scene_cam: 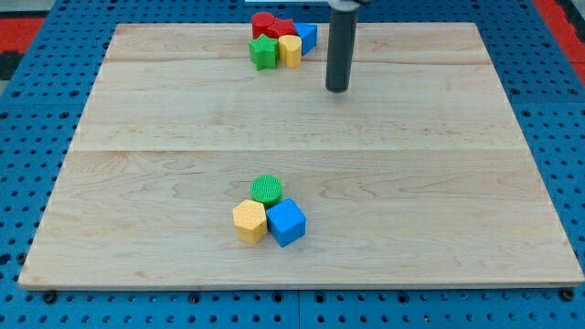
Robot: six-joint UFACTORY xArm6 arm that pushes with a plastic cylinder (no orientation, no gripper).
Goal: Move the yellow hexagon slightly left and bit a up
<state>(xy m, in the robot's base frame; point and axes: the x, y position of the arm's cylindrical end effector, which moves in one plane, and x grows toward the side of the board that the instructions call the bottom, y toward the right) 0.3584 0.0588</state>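
The yellow hexagon point(249, 220) lies near the view's bottom centre. It touches a blue cube point(286, 222) on its right and a green round block point(267, 189) just above it. My tip point(337, 90) is far off, toward the view's top right of this cluster, standing on bare board. It touches no block.
A second cluster sits at the view's top edge: a green block point(263, 52), a yellow block point(290, 49), two red blocks point(271, 25) and a blue block point(306, 37), left of my tip. The wooden board point(137, 183) lies on a blue pegboard.
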